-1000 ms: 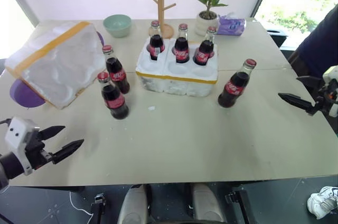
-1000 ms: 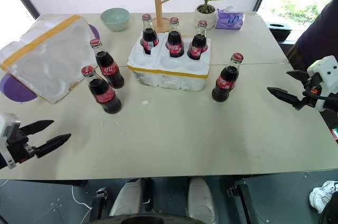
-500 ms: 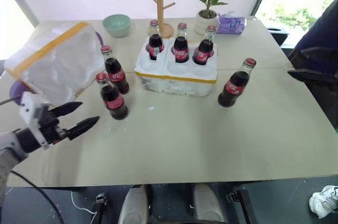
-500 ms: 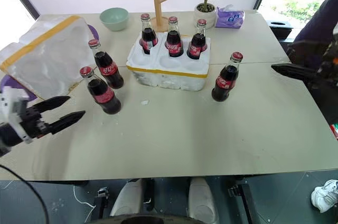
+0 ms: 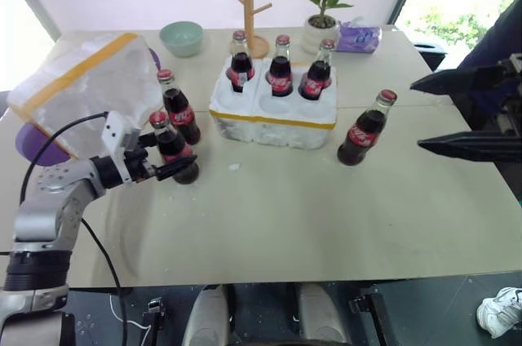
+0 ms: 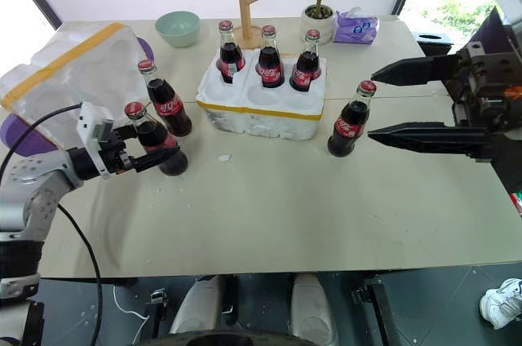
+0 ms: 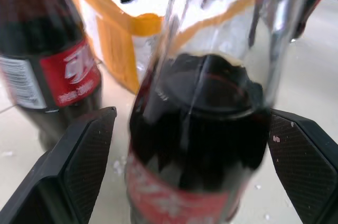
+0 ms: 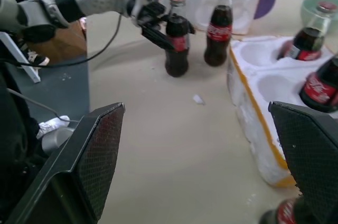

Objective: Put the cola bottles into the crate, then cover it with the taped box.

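Observation:
Three cola bottles stand in the back wells of the crate, a low white foam tray with a yellow band. Two more bottles stand left of it, the farther one beside the taped box, which lies tilted at the table's left. My left gripper is open, its fingers on either side of the nearer bottle, with gaps showing in the left wrist view. Another bottle stands right of the crate. My right gripper is open, raised and pointing left, just right of that bottle.
Behind the crate are a green bowl, a wooden peg stand, a potted plant and a purple tissue pack. A purple plate lies under the taped box. A person in dark clothing stands at the right.
My left gripper has moved forward and to the right until its fingers flank the near left bottle. My right gripper has risen and swung to point left across the table.

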`<control>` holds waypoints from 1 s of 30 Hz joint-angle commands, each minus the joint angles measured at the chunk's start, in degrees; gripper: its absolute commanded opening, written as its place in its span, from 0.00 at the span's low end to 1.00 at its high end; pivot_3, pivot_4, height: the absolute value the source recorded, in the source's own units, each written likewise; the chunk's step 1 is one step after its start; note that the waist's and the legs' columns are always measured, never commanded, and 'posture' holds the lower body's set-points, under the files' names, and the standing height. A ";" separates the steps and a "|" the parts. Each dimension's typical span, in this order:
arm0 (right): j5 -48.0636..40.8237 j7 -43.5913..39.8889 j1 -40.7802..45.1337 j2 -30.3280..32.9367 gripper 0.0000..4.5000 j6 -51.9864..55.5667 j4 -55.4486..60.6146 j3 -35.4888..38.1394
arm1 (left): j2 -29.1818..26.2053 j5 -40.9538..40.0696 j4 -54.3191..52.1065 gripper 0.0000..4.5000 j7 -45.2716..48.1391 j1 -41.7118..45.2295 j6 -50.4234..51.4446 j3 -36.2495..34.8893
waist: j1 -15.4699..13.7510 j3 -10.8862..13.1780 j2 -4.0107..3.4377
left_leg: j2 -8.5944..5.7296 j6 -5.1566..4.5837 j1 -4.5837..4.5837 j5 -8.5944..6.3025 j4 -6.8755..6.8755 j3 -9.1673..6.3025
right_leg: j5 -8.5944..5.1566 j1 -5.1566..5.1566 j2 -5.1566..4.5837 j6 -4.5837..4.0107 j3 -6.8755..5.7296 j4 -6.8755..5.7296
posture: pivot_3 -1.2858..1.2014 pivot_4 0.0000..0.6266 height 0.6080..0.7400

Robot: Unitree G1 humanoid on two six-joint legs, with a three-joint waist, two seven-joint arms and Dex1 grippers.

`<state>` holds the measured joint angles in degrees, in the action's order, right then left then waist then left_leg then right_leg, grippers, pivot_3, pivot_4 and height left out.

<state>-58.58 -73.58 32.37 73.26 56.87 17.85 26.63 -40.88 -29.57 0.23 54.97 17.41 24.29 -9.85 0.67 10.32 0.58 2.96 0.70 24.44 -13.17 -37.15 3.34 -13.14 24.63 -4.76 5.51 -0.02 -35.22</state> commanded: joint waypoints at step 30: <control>-5.21 14.12 -0.28 -2.22 1.00 -1.03 4.26 -0.53 | 7.47 -8.62 11.63 0.62 6.52 47.68 20.42 8.43 | -1.31 0.32 0.50 | -0.09 -0.05 0.45 0.03 -0.49 -0.30 | 0.11 0.09 0.12 0.28 -0.06 -0.23 | 0.52 0.24 1.00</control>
<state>-63.79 -60.09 31.78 70.39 55.91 21.90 24.92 -34.98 -41.87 9.99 65.63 61.11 48.38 -2.13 -0.64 10.63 1.08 2.88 0.64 24.89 -13.15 -37.68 3.03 -13.02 24.72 -4.63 5.80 -0.07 -35.48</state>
